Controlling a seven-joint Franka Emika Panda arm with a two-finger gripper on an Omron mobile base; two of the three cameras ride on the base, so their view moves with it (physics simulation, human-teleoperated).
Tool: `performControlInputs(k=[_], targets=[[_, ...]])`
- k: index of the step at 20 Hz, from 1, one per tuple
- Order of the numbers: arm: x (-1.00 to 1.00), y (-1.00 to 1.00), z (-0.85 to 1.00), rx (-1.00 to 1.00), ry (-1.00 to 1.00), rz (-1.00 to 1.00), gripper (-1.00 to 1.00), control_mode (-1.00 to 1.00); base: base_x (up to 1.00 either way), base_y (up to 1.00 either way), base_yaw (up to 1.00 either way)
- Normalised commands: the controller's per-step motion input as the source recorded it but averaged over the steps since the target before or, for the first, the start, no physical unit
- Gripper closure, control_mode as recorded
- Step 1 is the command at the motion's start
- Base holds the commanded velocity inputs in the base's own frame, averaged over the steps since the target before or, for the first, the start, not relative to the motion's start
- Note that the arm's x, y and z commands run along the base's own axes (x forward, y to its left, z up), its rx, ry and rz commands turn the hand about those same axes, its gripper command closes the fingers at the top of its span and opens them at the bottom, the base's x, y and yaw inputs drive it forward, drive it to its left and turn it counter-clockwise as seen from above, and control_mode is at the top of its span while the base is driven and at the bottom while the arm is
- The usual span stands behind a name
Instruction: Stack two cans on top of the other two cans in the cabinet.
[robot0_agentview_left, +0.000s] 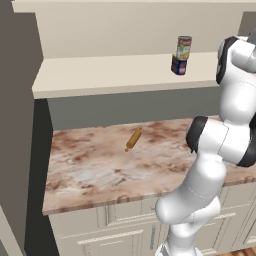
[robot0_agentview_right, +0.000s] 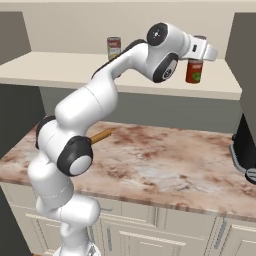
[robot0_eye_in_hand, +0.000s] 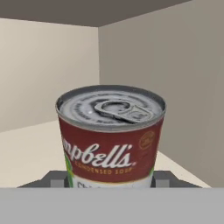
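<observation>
- Beige cabinet fills the upper half of both base views, its cream shelf running above the marbled counter, where a rolling pin lies at mid-frame.
- Upper right in the right base view, the gripper is closed around a red-labelled can, holding it above the shelf; whether another can sits beneath I cannot tell.
- To do this well, I would keep the can level and centre it before letting go.
- Upper right of the left base view: a stacked pair, a tall can on a blue tin.
- From the hand view come the can's pull-tab lid and the cabinet's corner close behind.
</observation>
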Motion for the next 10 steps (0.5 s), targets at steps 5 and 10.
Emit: performControlInputs(k=[5,10], targets=[[0.00,0.00,-0.11,0.00,0.03,0.00,1.00,-1.00,0.00,0.00,0.00],[0.00,0.00,-0.09,0.00,0.02,0.00,1.00,-1.00,0.00,0.00,0.00]])
